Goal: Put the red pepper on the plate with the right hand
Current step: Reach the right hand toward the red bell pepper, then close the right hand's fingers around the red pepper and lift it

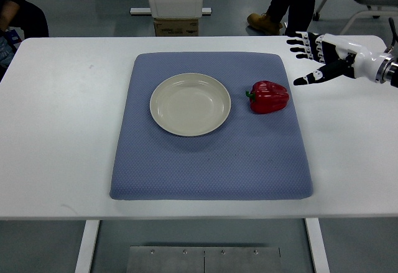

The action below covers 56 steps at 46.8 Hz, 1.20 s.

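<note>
White bench (62, 130) is carrying a blue-grey mat (211, 161), the landmark for everything here. A cream plate (163, 119) is sitting empty on the mat, left of its centre. The right robot hand (314, 58) is hovering just off the mat's far right corner, dark-tipped fingers (298, 49) spread and gripping nothing. The red pepper (269, 96) is lying on the mat's right half, just beside the plate and apart from the robot hand. Nothing of the task is looking done: the reach, the grasp, the carry to the plate and the release are all remaining. A person's legs are showing beyond the bench.
</note>
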Each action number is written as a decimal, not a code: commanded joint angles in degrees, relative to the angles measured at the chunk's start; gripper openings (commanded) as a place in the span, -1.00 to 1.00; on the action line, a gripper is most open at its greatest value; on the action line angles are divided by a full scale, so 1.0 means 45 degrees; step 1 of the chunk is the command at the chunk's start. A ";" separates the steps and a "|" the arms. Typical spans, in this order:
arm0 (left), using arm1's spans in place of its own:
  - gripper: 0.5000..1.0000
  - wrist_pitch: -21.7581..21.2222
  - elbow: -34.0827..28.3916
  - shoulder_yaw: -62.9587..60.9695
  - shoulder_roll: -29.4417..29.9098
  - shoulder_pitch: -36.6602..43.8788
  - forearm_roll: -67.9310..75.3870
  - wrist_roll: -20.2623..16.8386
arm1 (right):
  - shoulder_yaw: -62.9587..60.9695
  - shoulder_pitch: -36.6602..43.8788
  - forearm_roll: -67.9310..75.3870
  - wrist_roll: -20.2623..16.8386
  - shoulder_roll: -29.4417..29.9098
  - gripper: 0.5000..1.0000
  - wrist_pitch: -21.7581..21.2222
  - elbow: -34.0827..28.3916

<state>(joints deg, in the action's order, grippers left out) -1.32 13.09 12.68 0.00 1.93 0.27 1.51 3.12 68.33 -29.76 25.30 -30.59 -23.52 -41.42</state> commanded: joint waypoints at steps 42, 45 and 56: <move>1.00 0.0000 0.0001 -0.0005 0.0000 0.0002 -0.0002 -0.0003 | 0.7978 0.3118 -0.0437 -0.0269 0.3261 0.74 0.5617 -0.1127; 1.00 0.0000 0.0001 -0.0005 0.0000 0.0002 -0.0002 -0.0003 | 0.7978 0.3117 -0.0437 -0.0484 0.3281 0.74 0.5617 -0.1089; 1.00 0.0000 0.0001 -0.0005 0.0000 0.0002 -0.0002 -0.0003 | 0.8271 0.3156 -0.0437 -0.1070 0.3632 0.74 0.5617 -0.0874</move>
<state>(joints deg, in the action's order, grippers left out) -1.32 13.10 12.65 0.00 1.93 0.26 1.49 39.88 82.37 -31.73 21.30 -14.86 1.76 -45.85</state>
